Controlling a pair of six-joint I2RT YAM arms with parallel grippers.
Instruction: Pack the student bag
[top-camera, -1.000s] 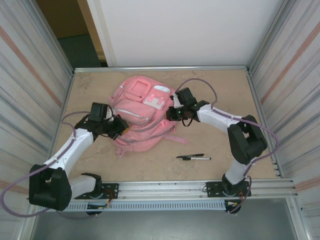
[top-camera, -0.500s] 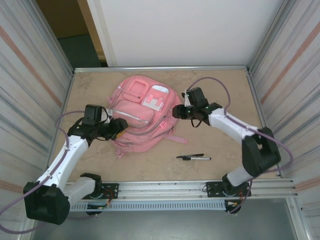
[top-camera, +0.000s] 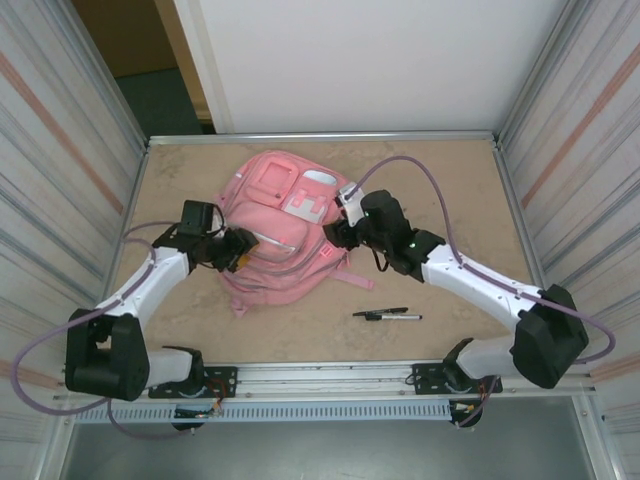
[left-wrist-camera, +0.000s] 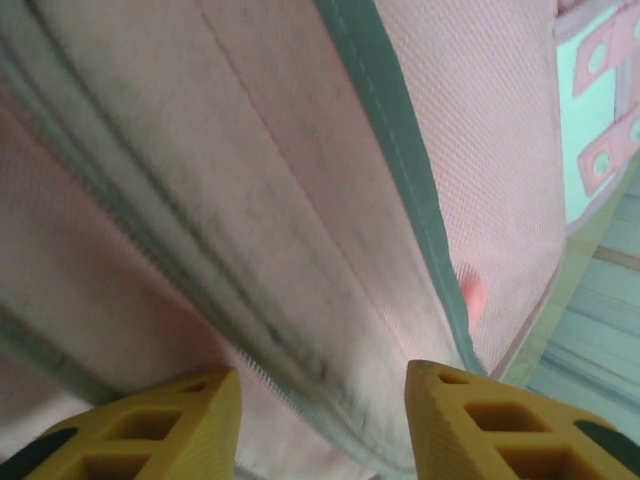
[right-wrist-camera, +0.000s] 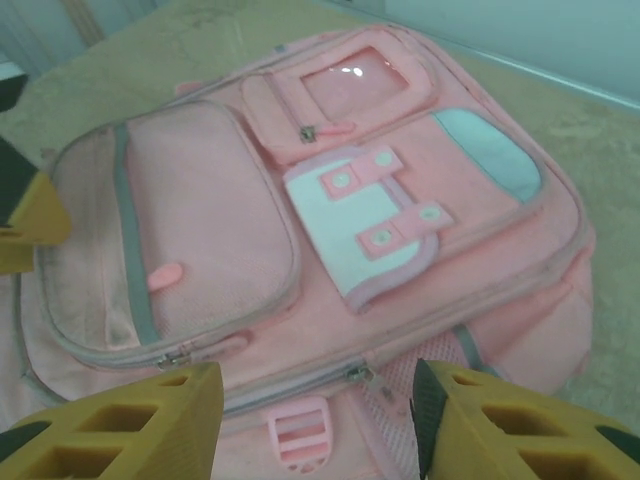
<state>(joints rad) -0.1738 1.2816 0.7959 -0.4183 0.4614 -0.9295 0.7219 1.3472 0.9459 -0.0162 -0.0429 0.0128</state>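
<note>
A pale, mottled table (top-camera: 450, 200) sits inside ribbed metal side walls (top-camera: 60, 150), with a plain white panel behind.

The left tool (left-wrist-camera: 322, 400) has its yellow fingers apart and nothing clamped between them. In the left wrist view pink cloth and a grey-green zip seam (left-wrist-camera: 390, 170) run just ahead of the gap. The cloth is very near, but whether the fingertips touch it I cannot tell. From above, this tool lies over the left lower flank of the student bag (top-camera: 285, 225).

The right tool (right-wrist-camera: 315, 400) is likewise parted and empty. It is poised at the bag's right edge, looking across the front pocket (right-wrist-camera: 200, 240) and the white patch (right-wrist-camera: 365, 225), with the main zip line just beyond its fingertips.

The bag lies flat, front face up, in the middle of the table toward the back. Two pens (top-camera: 385, 314) lie on the table nearer the arms, well apart from it.

The bag looks soft, light and limp, so it will probably sag and fold rather than lift as one piece. Smooth panels give a pinch little to bite on. Better holds are likely the raised zip seams, the pullers, or a strap, with one tool steadying the cloth while the other works the zip.
</note>
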